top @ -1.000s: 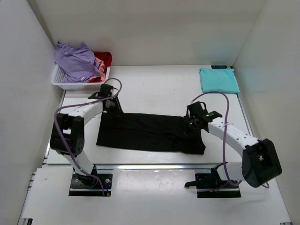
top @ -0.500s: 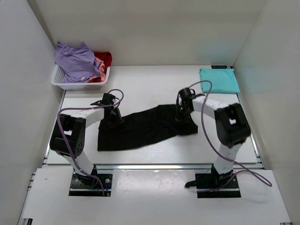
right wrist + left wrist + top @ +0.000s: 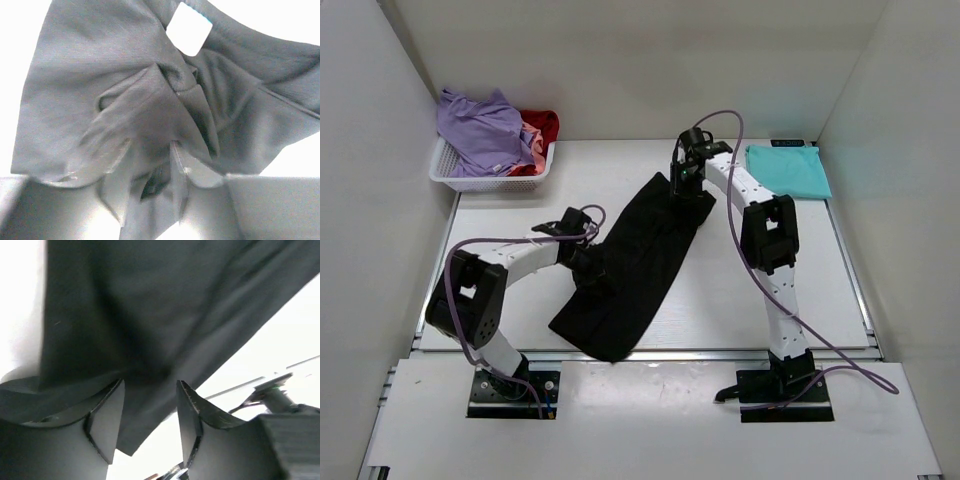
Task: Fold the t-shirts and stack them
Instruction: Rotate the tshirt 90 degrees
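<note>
Black t-shirt stretched as a diagonal band across the tabletop, its lower end reaching the near edge. The right gripper is partly open at the far end, cloth between its fingers near a white label. The left gripper is partly open at a fold of the lower half. A folded teal t-shirt lies at the far right corner.

The white table carries a black shirt slanting from the left gripper to the right gripper. A folded teal shirt lies just right of the right gripper, and a basket sits beyond the left gripper.
</note>
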`<state>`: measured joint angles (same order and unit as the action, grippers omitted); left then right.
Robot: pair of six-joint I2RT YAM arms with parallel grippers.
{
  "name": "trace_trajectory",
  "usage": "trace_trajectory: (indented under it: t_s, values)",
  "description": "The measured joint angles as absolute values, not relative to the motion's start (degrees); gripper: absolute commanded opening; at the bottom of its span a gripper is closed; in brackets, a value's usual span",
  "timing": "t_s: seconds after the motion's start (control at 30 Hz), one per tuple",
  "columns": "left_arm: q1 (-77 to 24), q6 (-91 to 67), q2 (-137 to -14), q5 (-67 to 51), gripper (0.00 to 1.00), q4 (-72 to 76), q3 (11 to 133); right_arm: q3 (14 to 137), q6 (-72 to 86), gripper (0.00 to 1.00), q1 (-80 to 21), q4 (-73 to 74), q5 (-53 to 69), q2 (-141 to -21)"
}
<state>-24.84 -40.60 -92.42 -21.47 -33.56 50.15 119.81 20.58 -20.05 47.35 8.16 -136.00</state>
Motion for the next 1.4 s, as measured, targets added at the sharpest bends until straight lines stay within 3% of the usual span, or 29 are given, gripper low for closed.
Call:
trace_trajectory:
  t_s: [0.1,0.17,0.27,0.33,0.43,0.57,0.73,1.07,1.4]
  values:
    - [-23.9,-42.2,-92.0,-21.9,0.58,-34.2,54.4,126.1,19.7,0.55,-19.3,51.0,7.8,-136.0]
    - [-22.0,-42.8,-91.7,-22.1,0.58,-34.2,58.1,129.0,18.9,0.6,-18.5,52.0,7.8,-135.0]
    - [-19.4,-42.6,-93.1,-22.7,0.56,-33.5,65.3,125.7,17.1,0.49,-18.0,51.9,8.4,-129.1]
    - [-18.2,-41.8,-97.0,-23.2,0.54,-32.6,71.9,117.1,16.2,0.22,-18.5,50.2,9.3,-121.6]
    - [-18.2,-40.4,-105.8,-24.5,0.53,-30.3,81.8,98.3,16.7,0.11,-22.7,44.1,12.5,-108.3]
    - [-18.8,-39.4,-118.3,-27.8,0.53,-27.6,91.3,75.9,20.1,0.13,-31.9,35.6,19.6,-97.4]
    - [-20.1,-37.5,-130.3,-29.6,0.52,-28.3,99.3,61.6,22.7,0.14,-40.2,25.8,26.1,-98.4]
    - [-20.3,-35.9,-137.6,-29.4,0.52,-30.9,109.0,61.9,25.4,0.15,-44.8,17.5,26.9,-106.4]
    - [-18.1,-38.4,-140.4,-25.5,0.53,-31.9,114.7,65.5,23.1,0.15,-36.1,26.3,20.1,-106.4]
